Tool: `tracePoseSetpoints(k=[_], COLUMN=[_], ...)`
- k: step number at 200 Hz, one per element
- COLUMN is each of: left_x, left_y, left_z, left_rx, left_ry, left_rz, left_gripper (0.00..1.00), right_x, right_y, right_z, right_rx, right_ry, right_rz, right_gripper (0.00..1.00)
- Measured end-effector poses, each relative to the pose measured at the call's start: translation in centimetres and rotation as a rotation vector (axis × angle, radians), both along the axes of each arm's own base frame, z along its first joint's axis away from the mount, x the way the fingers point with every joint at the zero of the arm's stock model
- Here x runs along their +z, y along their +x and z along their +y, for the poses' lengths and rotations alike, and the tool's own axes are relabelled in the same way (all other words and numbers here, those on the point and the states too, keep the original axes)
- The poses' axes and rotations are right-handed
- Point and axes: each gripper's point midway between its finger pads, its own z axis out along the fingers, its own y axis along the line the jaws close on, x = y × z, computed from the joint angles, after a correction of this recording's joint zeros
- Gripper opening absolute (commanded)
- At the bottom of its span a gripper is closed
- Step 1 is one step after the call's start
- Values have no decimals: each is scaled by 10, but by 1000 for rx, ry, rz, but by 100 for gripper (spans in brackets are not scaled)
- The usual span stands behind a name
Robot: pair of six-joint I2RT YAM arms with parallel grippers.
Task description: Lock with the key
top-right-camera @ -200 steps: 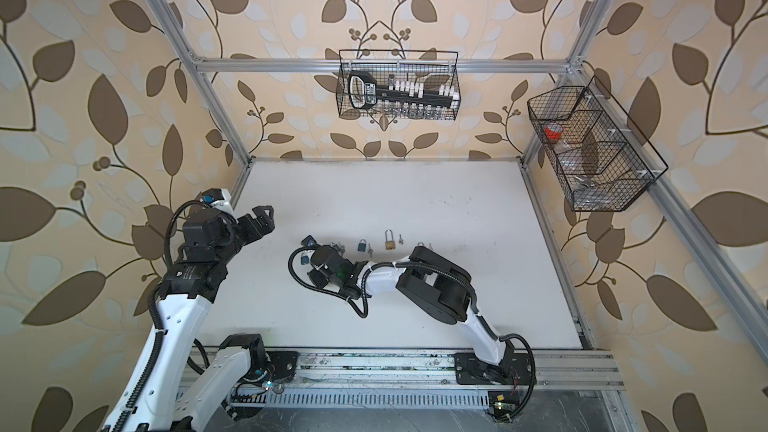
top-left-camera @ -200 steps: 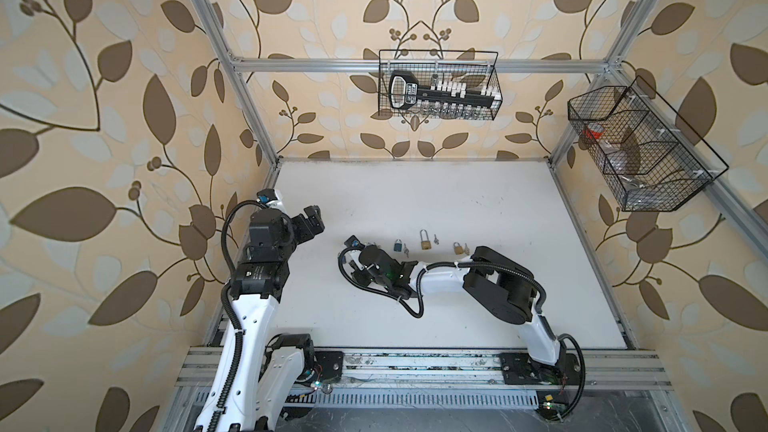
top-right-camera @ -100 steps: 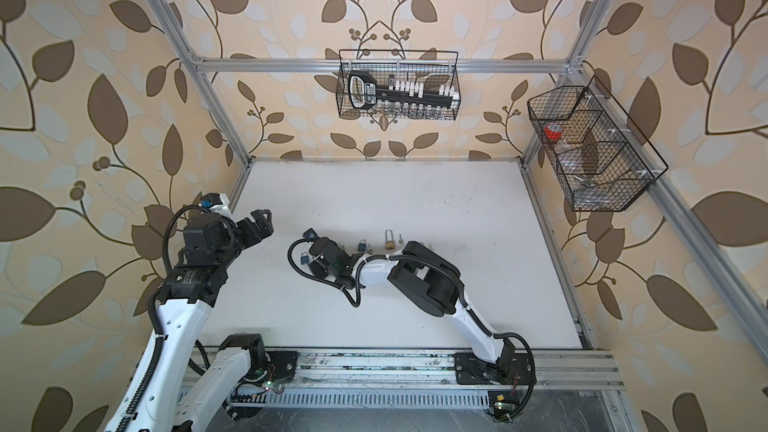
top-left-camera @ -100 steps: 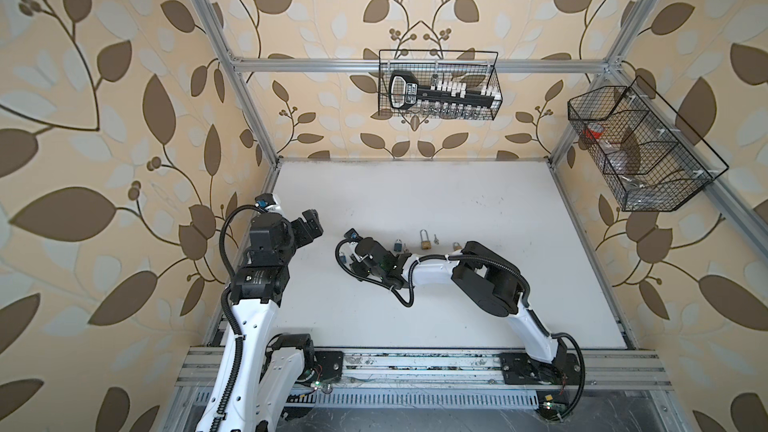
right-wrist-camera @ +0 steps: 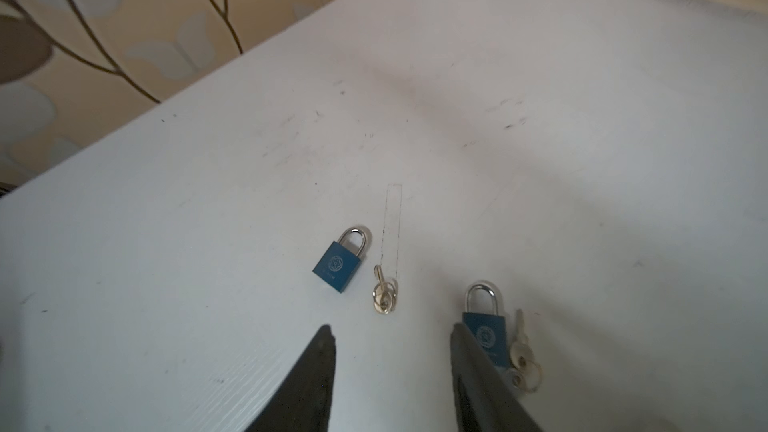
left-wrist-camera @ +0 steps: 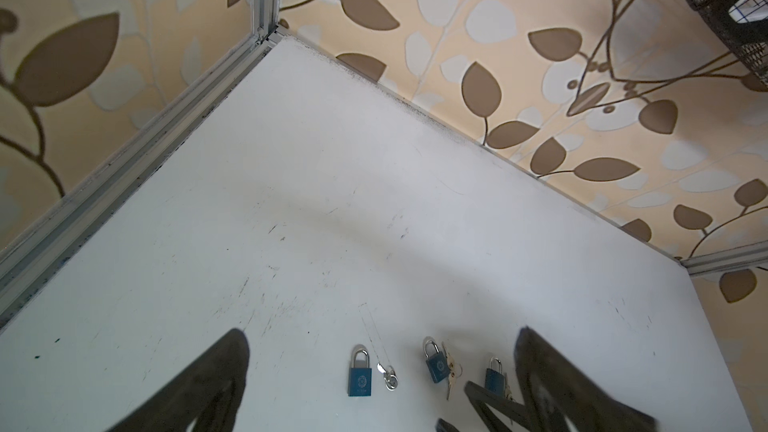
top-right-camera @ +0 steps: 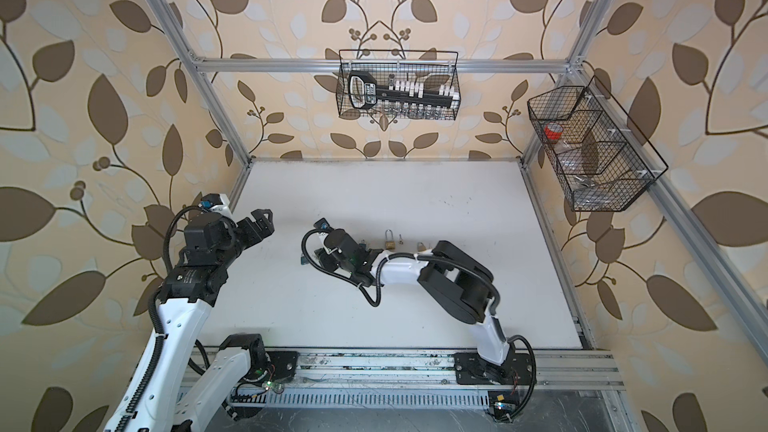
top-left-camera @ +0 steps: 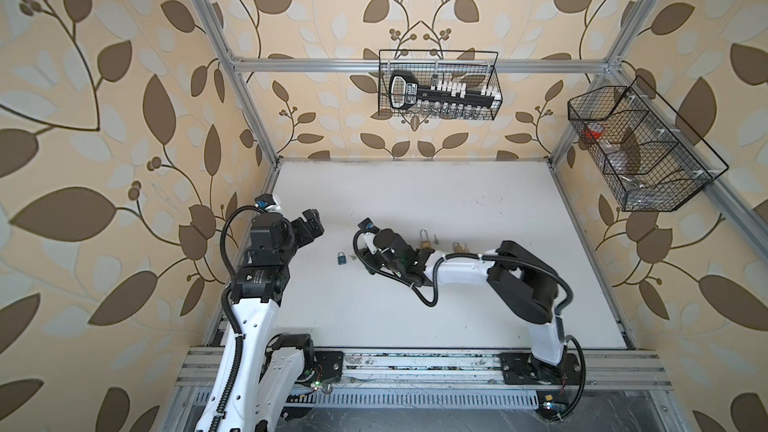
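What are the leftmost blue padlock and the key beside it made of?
Blue padlock: likely a metal body with a matte blue painted or anodised coat; its shackle gleams like polished steel. Key: pale shiny metal, perhaps nickel-plated, on a small ring.

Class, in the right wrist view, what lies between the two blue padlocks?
A ringed key, close to the far padlock; the right wrist view shows it.
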Motion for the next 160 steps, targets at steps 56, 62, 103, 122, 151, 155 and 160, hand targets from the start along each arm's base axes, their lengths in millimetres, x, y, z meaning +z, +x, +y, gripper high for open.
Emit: tracePoseSetpoints(k=[56,62,103,122,151,155,160], left_x=[-26,-37,-95,-101,-125,-130,-137], left_y=[15,18,17,17,19,20,21], left_z=[-35,-33,-2,12,13,11,8], left_rx=[-43,-35,86,155,105,85,62], left_ry=[80,106,292,358,464,479,489], left_rz=[-109,-106,-55,-63,-42,-32,-20], left_gripper=[99,99,99,99,99,99,99], right_x=[79,79,74,57,25,22,17], right_y=[19,26,32,29,27,28,29], right_z=[-175,-205,-358,-403,-444,-445,-447], right_rx=[-337,-408,-787,-904,-1019,-1021,-1025], right_ry=[198,208,166,77,-47,-59,-77], right_rz=[-148,-154,-262,-286,-255,-251,-246], right_gripper=[90,94,100,100,100,99,99])
